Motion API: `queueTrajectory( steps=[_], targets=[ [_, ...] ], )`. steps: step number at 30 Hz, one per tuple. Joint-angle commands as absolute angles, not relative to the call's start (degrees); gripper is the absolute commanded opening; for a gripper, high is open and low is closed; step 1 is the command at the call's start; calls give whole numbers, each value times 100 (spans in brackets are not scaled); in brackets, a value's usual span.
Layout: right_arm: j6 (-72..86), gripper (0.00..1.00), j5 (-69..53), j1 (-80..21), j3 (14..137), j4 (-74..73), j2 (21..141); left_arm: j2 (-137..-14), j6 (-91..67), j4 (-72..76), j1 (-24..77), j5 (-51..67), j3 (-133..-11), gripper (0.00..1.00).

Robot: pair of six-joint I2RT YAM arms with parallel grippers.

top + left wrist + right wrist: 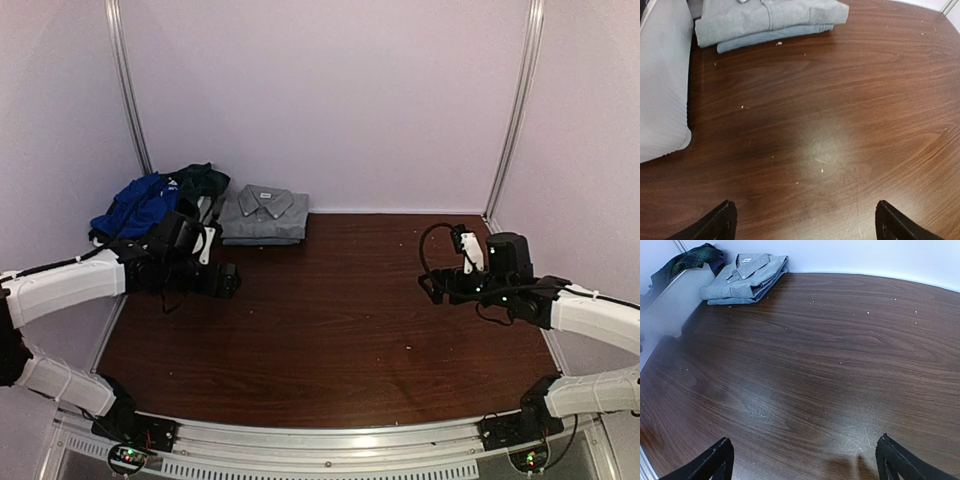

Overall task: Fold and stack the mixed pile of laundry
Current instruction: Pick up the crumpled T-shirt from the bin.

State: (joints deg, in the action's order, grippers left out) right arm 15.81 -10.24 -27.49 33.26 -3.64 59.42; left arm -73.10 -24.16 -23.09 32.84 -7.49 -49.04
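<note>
At ten o'clock from the jaws of the left arm (pixel 70 285), the mixed laundry pile (pixel 140 205) lies near, the right arm (pixel 600 320) distant; both jaws gape wide, empty.

Table (pixel 330 300): dark brown wood grain, faintly scratched, glossy patches.
Basket (pixel 662 85): white smooth plastic, standing at the table's far-left corner.
Specks (pixel 779 43): pale crumbs scattered over the table top.
Posts (pixel 130 90): metal uprights at the table's two far corners.
Wall (pixel 320 90): plain, pale, behind the table.
Rail (pixel 330 440): aluminium, along the table's near edge.
</note>
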Motion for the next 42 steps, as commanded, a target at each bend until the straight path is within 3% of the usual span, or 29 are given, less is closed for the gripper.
queueTrajectory(
  steps=[1, 13, 19, 31, 34, 38, 42],
  targets=[
    [1589, 100, -1037, -2707, 3541, -294, 6012, -7370, -2183, -1932, 3107, -505, -5829, 98],
    [1276, 100, -1361, -2679, 3809, -298, 6018, -8934, -1882, -3259, 1551, -521, -9501, 98],
    [1314, 100, -1598, -2652, 3809, -76, 6246, -10075, -1953, -4219, 735, -1216, -10971, 98],
    [1274, 100, -1897, -2607, 3919, 123, 6831, -11839, -2106, -4243, -462, -1699, -11148, 96],
    [1298, 100, -1940, -2584, 3920, 162, 6855, -12078, -1998, -4163, -466, -1712, -11122, 80],
    [1318, 100, -2033, -2573, 3997, 115, 6846, -11913, -1944, -4157, -466, -1593, -11208, 34],
    [1339, 100, -2095, -2567, 4041, 79, 6785, -11216, -1584, -3793, -238, -1203, -11242, 3]
  ],
)
